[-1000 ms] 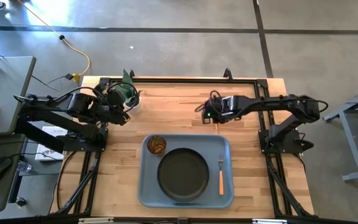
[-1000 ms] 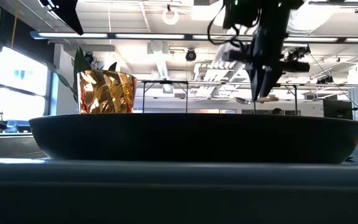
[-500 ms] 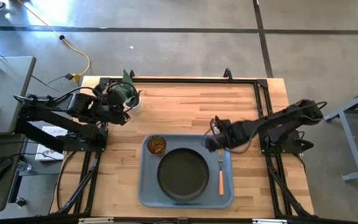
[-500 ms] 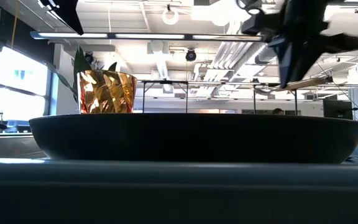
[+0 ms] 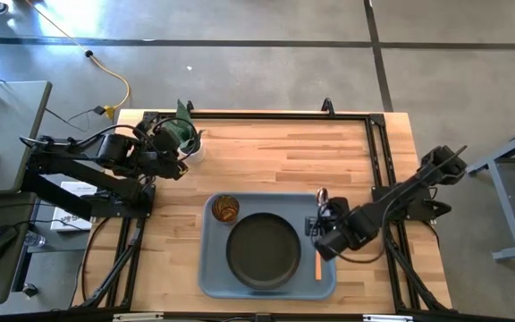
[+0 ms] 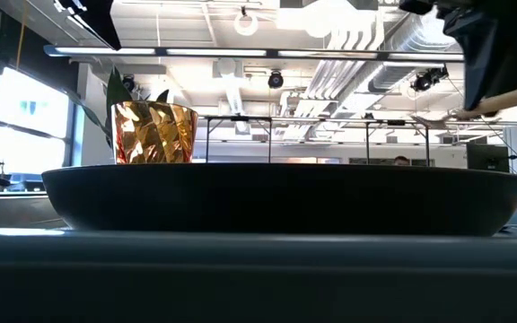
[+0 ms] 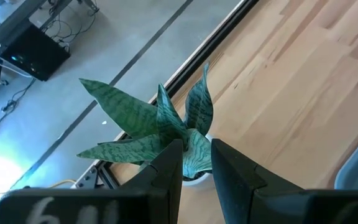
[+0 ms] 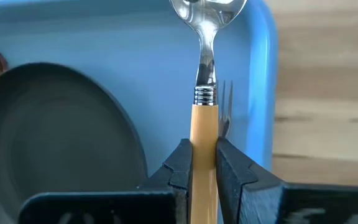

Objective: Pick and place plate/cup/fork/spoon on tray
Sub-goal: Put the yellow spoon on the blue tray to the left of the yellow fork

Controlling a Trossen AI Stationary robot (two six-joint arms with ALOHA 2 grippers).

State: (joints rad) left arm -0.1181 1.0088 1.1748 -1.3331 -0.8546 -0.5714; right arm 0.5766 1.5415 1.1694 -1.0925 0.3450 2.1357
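Right wrist view: spoon [image 8: 205,93] bowl points away.

Right gripper [image 5: 322,224] now swung from the bench's far middle to the tray's [image 5: 213,268] right side, over the fork [image 5: 318,264], spoon [image 8: 204,74] carried along in its jaws

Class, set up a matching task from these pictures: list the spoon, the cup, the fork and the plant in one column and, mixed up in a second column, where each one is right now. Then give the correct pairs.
Column one:
1. spoon
2. cup
3. fork
4. plant

Column two:
A. lying in the tray beside the plate
B. in front of the left gripper
C. clamped in the right gripper above the tray
D. standing in the tray's corner

Pairs: 1-C, 2-D, 3-A, 4-B
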